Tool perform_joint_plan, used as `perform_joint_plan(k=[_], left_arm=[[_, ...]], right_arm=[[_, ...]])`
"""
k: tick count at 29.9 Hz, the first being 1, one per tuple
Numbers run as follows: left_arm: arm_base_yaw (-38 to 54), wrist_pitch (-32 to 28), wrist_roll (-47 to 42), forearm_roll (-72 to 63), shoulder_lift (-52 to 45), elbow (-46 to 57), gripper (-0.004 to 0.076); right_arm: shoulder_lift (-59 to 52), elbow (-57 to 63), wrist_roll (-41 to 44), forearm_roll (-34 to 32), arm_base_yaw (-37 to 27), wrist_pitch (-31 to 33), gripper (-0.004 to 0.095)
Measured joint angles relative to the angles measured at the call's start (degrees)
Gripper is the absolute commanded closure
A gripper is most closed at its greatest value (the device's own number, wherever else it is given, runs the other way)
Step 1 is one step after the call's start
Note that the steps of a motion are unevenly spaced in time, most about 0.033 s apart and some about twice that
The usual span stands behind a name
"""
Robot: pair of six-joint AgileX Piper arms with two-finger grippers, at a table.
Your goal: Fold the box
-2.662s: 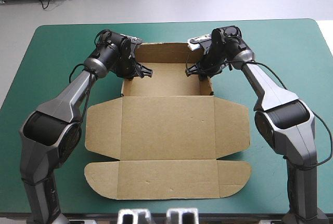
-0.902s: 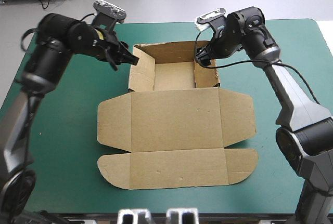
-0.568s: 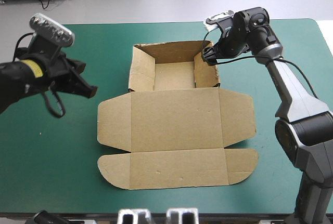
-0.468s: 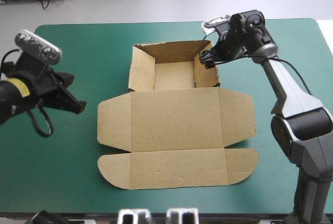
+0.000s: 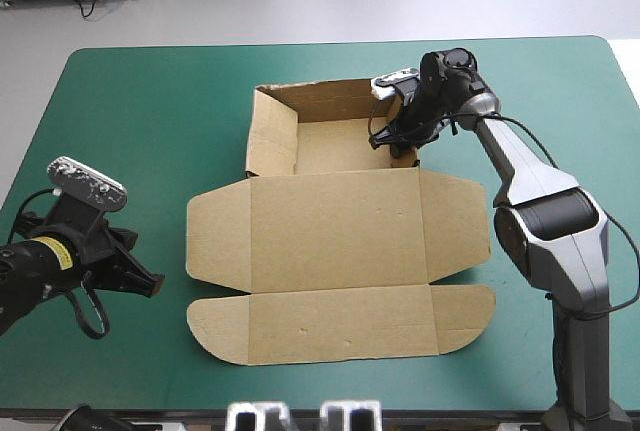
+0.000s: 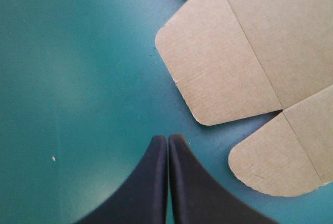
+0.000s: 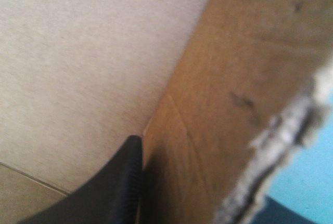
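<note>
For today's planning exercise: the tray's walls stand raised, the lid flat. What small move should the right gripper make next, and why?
Probably close on the wall: the right gripper is still open around the box's right wall, already upright; the left gripper sits shut beside the lid.

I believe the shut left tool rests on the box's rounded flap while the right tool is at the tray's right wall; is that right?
Not quite: the shut left tool is over bare teal-green cover beside the box, not touching its rounded flap, as the left wrist view shows. The rest is right.
</note>
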Motion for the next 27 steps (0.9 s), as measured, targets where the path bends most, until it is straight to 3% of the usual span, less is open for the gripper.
perform_joint_plan(k=[8, 27], left_arm=[[0.00, 0.00, -0.07, 0.12, 0.00, 1.38, 0.0731], [0.00, 0.00, -0.24, 3.18, 0.00, 1.44, 0.0731]], right_arm=[[0.32, -5.01, -3.93, 0.72, -3.97, -1.53, 0.0931], [0.32, -11.04, -4.24, -2.05, -40.06, -0.88, 0.0932]])
